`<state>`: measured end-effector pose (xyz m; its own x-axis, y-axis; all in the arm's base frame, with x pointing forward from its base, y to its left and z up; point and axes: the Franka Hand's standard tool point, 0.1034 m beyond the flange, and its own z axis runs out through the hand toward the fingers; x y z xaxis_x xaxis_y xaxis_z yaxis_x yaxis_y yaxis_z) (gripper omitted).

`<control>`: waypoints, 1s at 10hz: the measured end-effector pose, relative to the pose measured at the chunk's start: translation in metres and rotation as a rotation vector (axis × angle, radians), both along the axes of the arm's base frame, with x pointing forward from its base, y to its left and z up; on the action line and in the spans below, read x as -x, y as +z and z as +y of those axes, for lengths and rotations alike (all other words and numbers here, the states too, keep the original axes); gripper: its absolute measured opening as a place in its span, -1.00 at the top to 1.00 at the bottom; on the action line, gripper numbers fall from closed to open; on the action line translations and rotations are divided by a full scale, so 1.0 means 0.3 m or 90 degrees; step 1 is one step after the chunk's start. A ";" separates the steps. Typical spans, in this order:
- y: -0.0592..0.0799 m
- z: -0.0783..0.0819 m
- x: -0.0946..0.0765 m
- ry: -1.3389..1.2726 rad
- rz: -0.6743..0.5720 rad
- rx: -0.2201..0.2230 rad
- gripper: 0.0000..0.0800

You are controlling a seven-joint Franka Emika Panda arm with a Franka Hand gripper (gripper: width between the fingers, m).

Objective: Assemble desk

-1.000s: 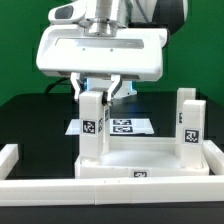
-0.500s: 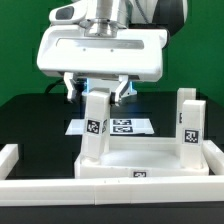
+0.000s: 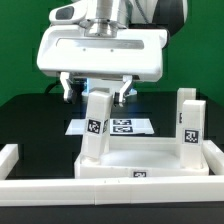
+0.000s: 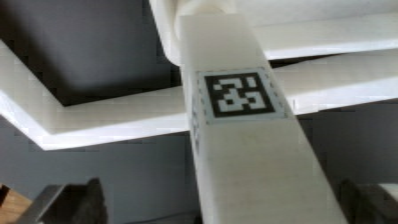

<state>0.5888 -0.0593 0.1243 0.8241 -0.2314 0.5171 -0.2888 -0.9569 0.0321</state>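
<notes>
The desk top (image 3: 150, 163), a white tray with a raised rim, lies on the black table. Three white tagged legs stand on it. The leg on the exterior view's left (image 3: 94, 125) leans slightly; the other two stand upright at the right. My gripper (image 3: 97, 92) hangs over the left leg's upper end, open, with its fingers (image 3: 68, 88) apart on either side and clear of it. In the wrist view that leg (image 4: 240, 120) runs between the dark fingertips (image 4: 63, 200) of the gripper (image 4: 222, 205), down to the tray's rim (image 4: 107, 115).
The marker board (image 3: 125, 126) lies flat on the table behind the tray. White border rails run along the exterior view's left (image 3: 10, 158), right (image 3: 213, 152) and front (image 3: 110, 198), close around the tray.
The jaws have spread apart and let go of the left leg. The leg's upper end now leans a little toward the exterior view's right.
</notes>
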 end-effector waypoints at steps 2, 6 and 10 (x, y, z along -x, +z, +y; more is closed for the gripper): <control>-0.004 0.005 0.002 0.000 0.011 -0.006 -0.62; 0.076 -0.009 -0.023 -0.009 0.131 -0.096 -0.62; 0.028 -0.016 0.006 -0.019 0.318 -0.169 -0.62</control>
<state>0.5871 -0.0642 0.1328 0.9449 -0.3272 -0.0125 -0.3273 -0.9424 -0.0694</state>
